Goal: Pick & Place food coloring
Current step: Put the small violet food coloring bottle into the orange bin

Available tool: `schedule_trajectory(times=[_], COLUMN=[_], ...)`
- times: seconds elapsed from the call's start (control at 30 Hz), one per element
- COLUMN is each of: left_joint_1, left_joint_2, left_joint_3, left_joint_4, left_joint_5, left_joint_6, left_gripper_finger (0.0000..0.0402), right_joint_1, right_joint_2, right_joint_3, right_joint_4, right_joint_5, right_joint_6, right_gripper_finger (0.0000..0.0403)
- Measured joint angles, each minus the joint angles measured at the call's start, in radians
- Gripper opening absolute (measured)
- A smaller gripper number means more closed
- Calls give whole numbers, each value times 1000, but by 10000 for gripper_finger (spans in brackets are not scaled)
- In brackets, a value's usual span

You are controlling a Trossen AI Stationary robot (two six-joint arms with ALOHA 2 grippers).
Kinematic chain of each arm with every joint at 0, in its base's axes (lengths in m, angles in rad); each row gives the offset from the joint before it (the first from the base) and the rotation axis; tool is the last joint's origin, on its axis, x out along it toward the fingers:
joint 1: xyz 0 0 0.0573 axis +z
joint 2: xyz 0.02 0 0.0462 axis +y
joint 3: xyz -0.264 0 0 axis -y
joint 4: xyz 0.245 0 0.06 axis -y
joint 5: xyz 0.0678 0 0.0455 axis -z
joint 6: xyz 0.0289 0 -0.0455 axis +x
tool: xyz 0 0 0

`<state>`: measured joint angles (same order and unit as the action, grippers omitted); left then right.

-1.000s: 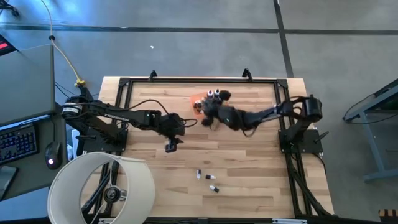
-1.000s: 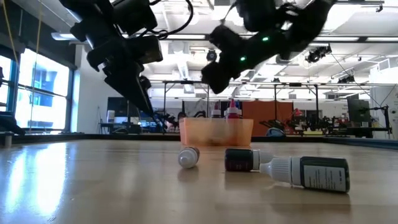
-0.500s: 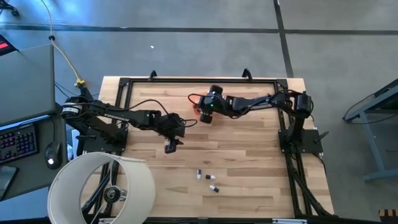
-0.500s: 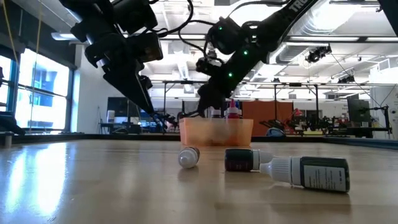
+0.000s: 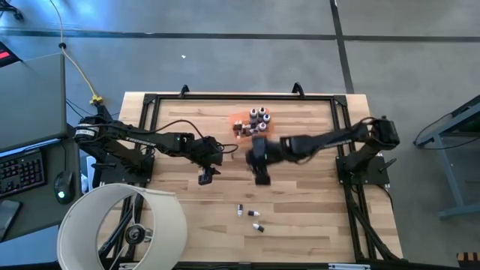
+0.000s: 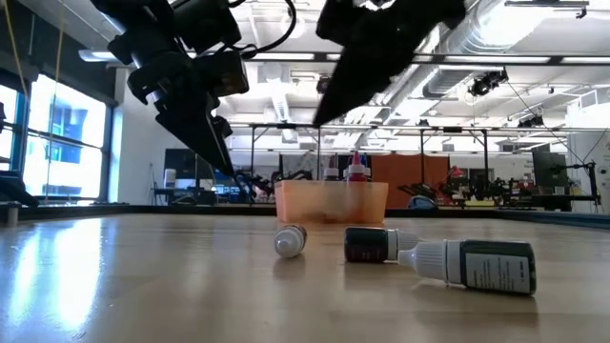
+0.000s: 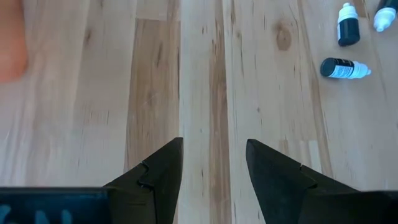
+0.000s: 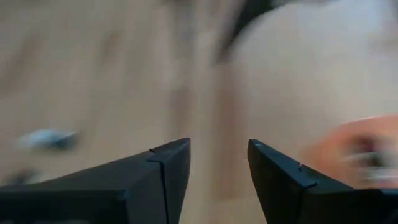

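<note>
Orange tray near the table's far edge already carries a cluster of white-capped bottles, while three more bottles lie on their sides close to the near edge, a little left of its middle. Right gripper hangs over mid-table between the tray and those three, its fingers apart with nothing between them. Left gripper waits above bare wood toward the left, its fingers likewise apart and empty; its wrist view takes in the three strays, one of them lying with its white cap pointing away from the other two.

Judged from this layout, the step in hand is the right arm's reach for the next fallen bottle. Doing it well probably means picking the outermost bottle first, turning the wrist so the jaws cross the dark body rather than the tapered cap, and coming straight down. These bottles are round and lying flat, so a glancing touch would likely roll one into its neighbours. Closing low on the body and lifting clear before swinging toward the tray should keep the load steady.
</note>
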<state>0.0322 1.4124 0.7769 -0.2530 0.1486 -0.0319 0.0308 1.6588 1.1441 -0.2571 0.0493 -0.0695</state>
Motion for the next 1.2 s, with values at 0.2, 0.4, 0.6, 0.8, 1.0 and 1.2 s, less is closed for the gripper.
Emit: schedule_trajectory(times=[0.2, 0.4, 0.6, 0.8, 1.0, 1.2], left_joint_1=[-2, -9, -8, -9, -9, -9], left_joint_2=[0, 0, -1, -1, -1, -1], left_joint_3=[0, 0, 0, 0, 0, 0], left_joint_4=[10, 16, 17, 19, 20, 23], left_joint_5=[5, 29, 53, 73, 67, 29], left_joint_6=[-12, -29, -29, -59, -81, -81], left_gripper_finger=[175, 175, 175, 175, 175, 175], right_joint_1=[194, 274, 300, 300, 349, 435], right_joint_2=[43, 56, 65, 65, 89, 202], right_joint_3=[-149, -276, -321, -330, -330, -301], right_joint_4=[194, 471, 514, 520, 544, 635], right_joint_5=[5, -30, -109, -86, -73, 94], right_joint_6=[91, 122, 121, 121, 160, 202], right_gripper_finger=[143, 142, 140, 140, 139, 139])
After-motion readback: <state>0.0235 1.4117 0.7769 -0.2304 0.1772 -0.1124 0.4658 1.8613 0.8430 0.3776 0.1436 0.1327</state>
